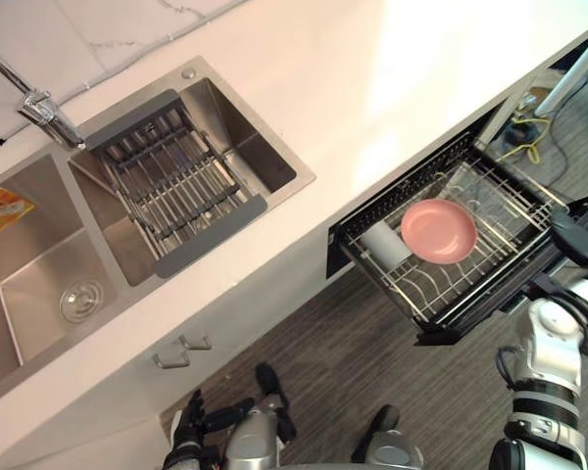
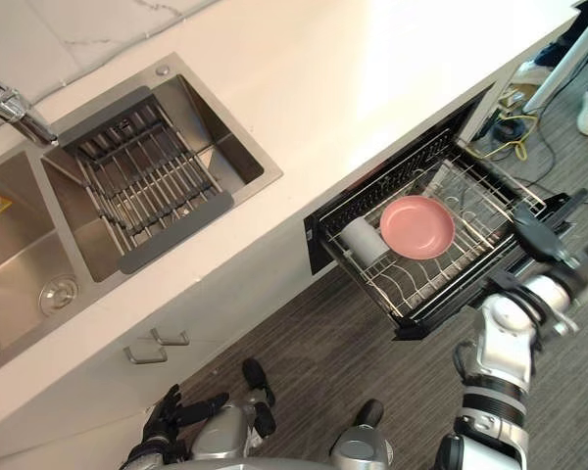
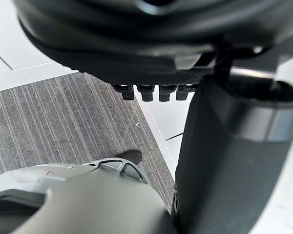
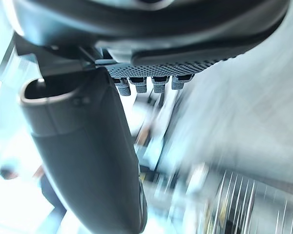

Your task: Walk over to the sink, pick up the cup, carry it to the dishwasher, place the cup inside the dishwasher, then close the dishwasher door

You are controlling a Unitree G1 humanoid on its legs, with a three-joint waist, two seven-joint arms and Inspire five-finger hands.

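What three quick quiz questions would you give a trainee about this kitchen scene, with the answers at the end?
1. True or false: the dishwasher rack is pulled out from under the counter.
2. What lies beside the pink plate in that rack? A: a white cup. B: a frying pan. C: a bottle.
3. Which hand is nearer the rack?
Key: 1 true; 2 A; 3 the right hand, by the rack's outer end.
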